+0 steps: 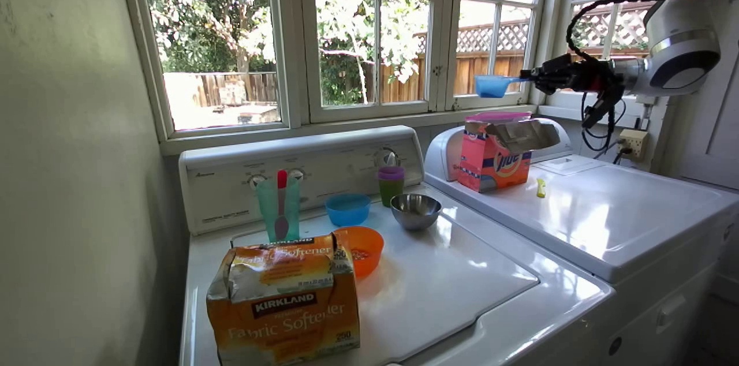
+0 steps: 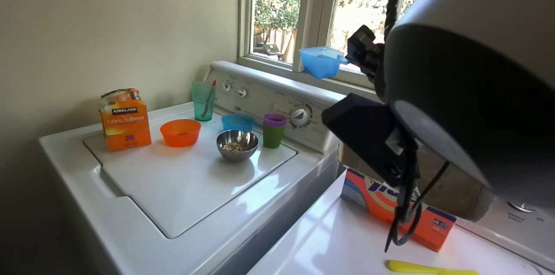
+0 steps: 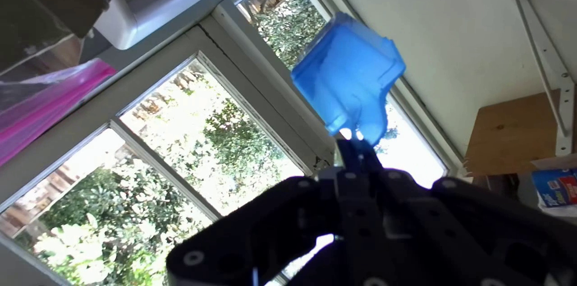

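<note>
At twelve o'clock from the box in an exterior view, the scoop hangs mouth up; the gripper pinches its handle, presumably so nothing covers the opening. From the scoop, the steel bowl lies at seven o'clock.

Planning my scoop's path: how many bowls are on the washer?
3: the orange bowl beside the Kirkland fabric softener box, the blue bowl near the control panel, the metal bowl beside the green cup.
</note>
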Available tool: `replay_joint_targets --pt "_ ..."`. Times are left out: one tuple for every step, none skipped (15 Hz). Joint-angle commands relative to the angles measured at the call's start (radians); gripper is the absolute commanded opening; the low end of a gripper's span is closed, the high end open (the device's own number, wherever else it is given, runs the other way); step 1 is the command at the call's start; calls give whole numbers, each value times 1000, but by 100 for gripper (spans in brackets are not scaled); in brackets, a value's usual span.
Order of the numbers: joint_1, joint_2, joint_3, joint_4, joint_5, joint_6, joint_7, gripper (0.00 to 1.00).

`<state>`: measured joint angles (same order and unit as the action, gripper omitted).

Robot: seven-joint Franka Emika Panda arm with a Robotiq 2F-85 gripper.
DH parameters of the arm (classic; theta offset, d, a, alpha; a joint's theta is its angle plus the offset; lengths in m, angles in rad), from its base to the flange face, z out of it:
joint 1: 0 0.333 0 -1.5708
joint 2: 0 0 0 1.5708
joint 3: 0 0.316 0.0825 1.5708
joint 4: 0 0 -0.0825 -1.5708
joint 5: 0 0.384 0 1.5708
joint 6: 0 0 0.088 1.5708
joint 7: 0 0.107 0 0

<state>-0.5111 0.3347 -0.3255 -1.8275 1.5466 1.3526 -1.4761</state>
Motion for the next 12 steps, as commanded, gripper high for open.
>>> replay_joint_targets --pt "9 23 -31 94 45 80 85 1" --pt "5 30 -33 126 50 93 114 1" --pt "3 35 -35 150 48 101 139 1" --pt "0 43 -39 185 42 112 165 1" --pt "-1 47 -40 206 42 127 179 1" --pt "-4 54 -43 233 34 143 196 1" --pt "-6 62 -45 256 28 157 212 1" --pt "-10 73 -44 279 29 164 233 1" --pt "-16 87 -42 300 39 169 254 1" --pt "-22 96 -36 312 53 176 270 1" --pt "-15 50 -35 256 26 162 225 4" --pt "-18 61 -34 272 27 164 238 4"
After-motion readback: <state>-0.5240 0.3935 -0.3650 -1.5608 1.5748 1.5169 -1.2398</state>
